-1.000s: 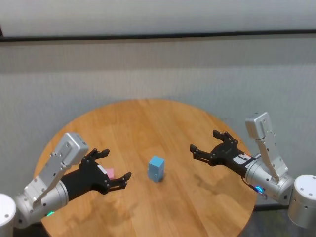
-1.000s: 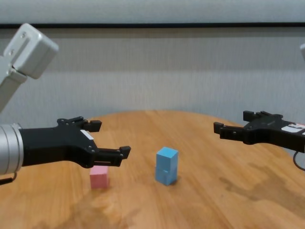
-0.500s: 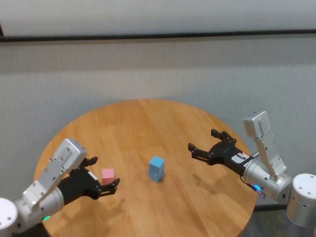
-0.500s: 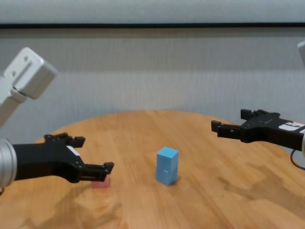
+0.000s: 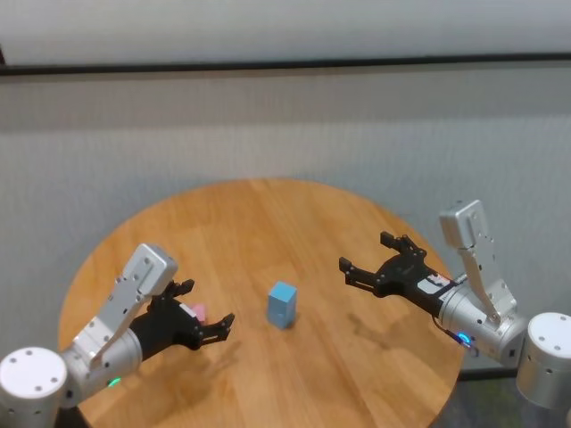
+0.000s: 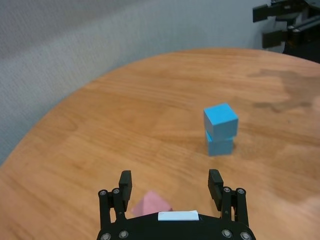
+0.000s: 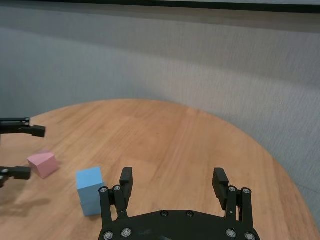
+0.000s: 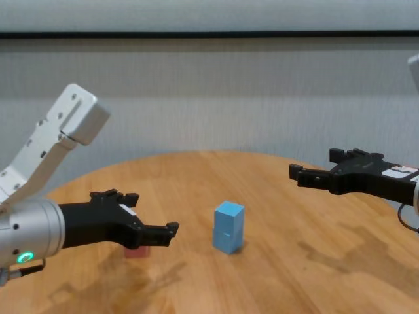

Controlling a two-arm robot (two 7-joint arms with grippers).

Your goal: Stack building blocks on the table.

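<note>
Left hand (image 5: 203,314) moved forward again, wide open astride pink block (image 6: 151,205); we read no labels. Right hand (image 5: 373,265) open, empty.

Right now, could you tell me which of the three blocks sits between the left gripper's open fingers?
The pink block: it lies on the table between the left gripper's open fingers, alone. The two blue blocks stand stacked at the table's middle, clear of both grippers.

Left gripper (image 5: 203,312) low, jaws spread wide; right gripper (image 5: 373,260) raised, jaws spread wide.
</note>
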